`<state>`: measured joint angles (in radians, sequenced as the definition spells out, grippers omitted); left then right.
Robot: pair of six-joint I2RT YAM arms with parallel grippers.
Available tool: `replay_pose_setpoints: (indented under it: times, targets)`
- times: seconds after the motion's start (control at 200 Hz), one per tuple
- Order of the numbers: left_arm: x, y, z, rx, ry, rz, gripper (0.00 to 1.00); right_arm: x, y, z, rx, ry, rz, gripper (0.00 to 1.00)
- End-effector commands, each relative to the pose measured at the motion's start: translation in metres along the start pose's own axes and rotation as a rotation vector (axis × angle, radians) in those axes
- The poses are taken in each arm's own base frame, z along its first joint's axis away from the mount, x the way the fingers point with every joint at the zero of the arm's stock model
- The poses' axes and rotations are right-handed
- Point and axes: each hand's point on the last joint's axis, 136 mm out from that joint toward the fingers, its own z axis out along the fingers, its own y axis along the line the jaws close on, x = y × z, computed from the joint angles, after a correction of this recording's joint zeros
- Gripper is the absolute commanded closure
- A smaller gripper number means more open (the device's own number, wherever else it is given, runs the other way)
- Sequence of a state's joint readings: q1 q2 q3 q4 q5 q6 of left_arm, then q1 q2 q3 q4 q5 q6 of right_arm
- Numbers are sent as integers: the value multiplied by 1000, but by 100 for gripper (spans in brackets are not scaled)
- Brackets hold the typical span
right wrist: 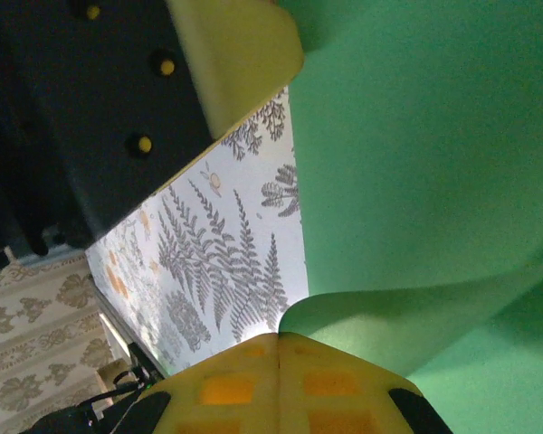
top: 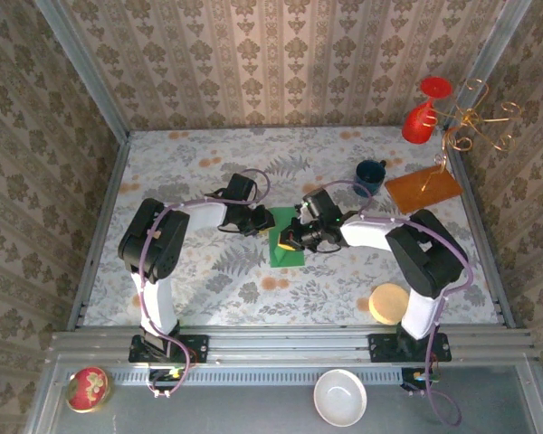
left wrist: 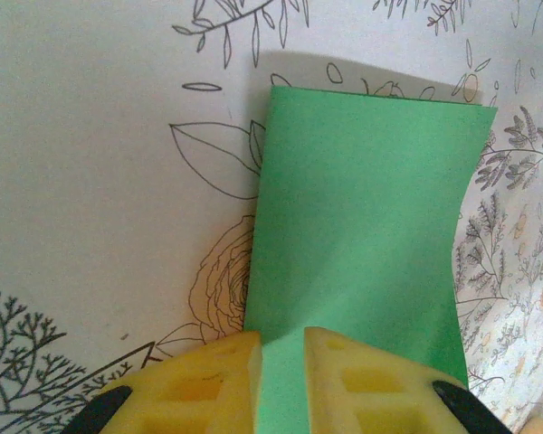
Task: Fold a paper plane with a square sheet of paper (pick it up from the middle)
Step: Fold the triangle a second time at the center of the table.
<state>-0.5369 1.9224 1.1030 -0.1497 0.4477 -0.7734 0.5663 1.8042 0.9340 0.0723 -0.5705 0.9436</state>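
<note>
I'm watching the right fingers (right wrist: 244,384) pinching shut on a curled fold of the green sheet (top: 282,256) at frame centre, the left fingers (left wrist: 208,380) straddling its edge, slightly parted.

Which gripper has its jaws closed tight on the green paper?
The right gripper: its yellow jaws meet with no gap, pinching a curled edge of the green sheet. The left gripper shows a slit between its jaws.

No readable text, labels or numbers on anything
</note>
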Motion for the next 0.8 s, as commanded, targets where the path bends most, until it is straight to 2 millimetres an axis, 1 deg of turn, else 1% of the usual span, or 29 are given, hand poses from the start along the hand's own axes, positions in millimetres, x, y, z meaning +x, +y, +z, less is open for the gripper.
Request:
replay_pose_setpoints:
  times: [0.0,0.14,0.26,0.525,0.795]
  targets:
    - [15,19,9,-73,59,-12,80,-16,5,6,-3,-62,-9,100]
    - [16,20,10,-78,64,-17,82,-25,1,11,7,-95,7,100]
    - [17,21,11,-84,68,-17,83,-28,-2,15,17,-97,8,100]
    - [18,21,11,-81,72,-18,83,-24,-9,19,38,-76,18,100]
    - [19,20,13,-78,78,-16,83,-20,-11,22,50,-46,3,100]
